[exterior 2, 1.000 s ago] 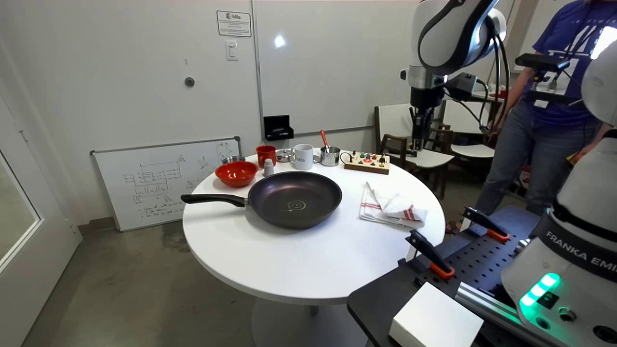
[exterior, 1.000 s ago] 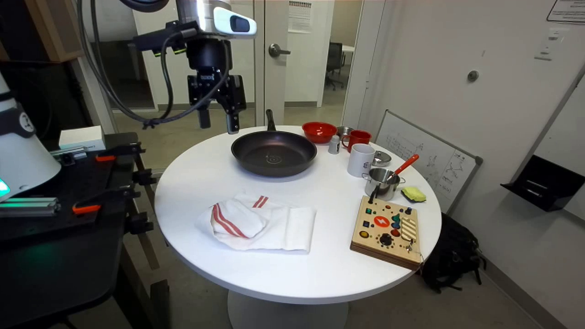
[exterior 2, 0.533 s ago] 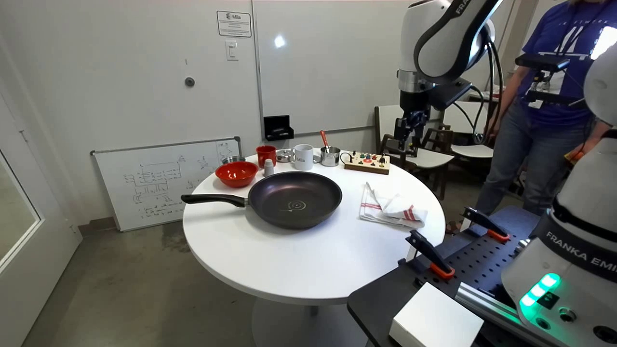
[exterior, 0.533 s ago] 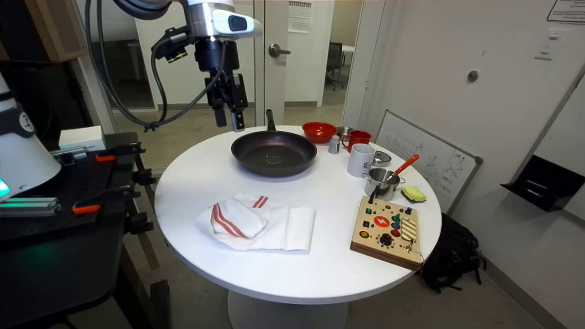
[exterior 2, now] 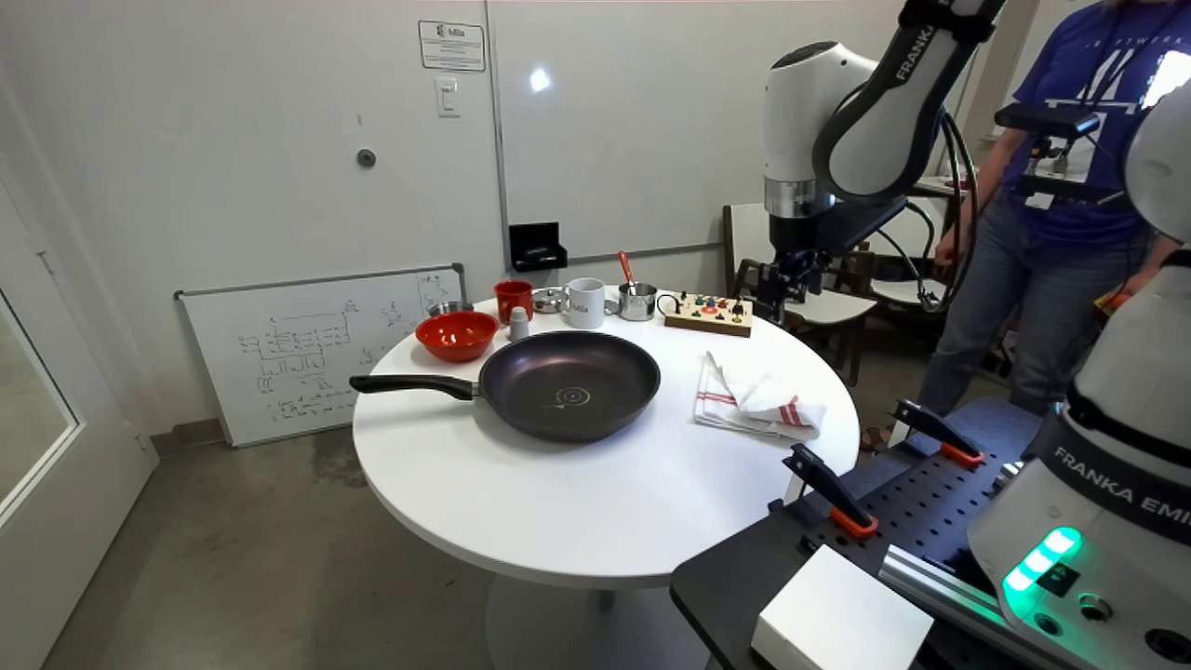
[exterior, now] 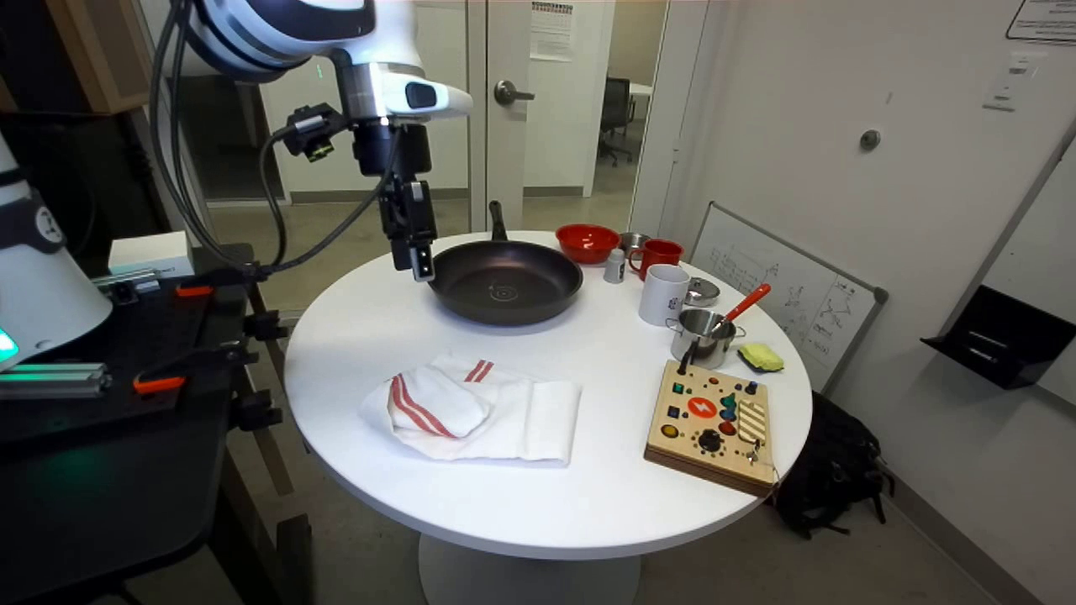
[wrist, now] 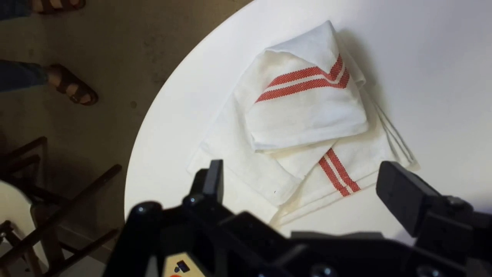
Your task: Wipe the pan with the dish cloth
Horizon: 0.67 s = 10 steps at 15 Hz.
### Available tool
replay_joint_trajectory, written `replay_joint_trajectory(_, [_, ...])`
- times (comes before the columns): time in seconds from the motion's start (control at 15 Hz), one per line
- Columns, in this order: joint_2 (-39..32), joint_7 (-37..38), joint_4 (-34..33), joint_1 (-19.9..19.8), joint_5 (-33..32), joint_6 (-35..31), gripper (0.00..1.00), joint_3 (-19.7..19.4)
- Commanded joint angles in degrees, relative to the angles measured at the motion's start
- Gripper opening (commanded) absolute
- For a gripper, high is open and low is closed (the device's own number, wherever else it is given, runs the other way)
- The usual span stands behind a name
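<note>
The dish cloth is white with red stripes. It lies folded on the round white table and also shows in an exterior view. In the wrist view the cloth lies below and ahead of the fingers. The dark pan rests upright on the table with its black handle pointing away from the cloth; it also shows in an exterior view. The pan is out of the wrist view. My gripper is open and empty, in the air above the table, apart from the cloth. It shows in both exterior views.
A wooden button board, a steel pot with a red-handled utensil, a sponge, a white mug, a red mug and a red bowl stand along the table's edge. A person stands near the robot base.
My gripper has come down towards table height and turned somewhat at the wrist. The cloth and the pan have not moved.
</note>
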State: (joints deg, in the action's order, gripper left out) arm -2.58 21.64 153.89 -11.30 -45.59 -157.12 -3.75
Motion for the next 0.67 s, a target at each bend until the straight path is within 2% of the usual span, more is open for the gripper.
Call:
replay_joint_trajectory(0.0, [-3.16,7.39,-0.77,0.26,-4.54,-1.58,1.0,-0.48])
replay_joint_trajectory(0.2, [-4.67,11.49,-1.02,0.55,-6.93,-1.73,1.0,-0.36])
replay_joint_trajectory(0.33, [-6.51,10.89,-1.76,-0.17,-4.38,-3.53,1.0,-0.27])
replay_joint_trajectory(0.47, [-9.66,3.37,-1.96,-2.41,6.66,-8.89,1.0,1.4])
replay_joint_trajectory(0.6, [-12.47,-1.92,-2.34,-4.49,16.14,-12.08,1.0,4.66])
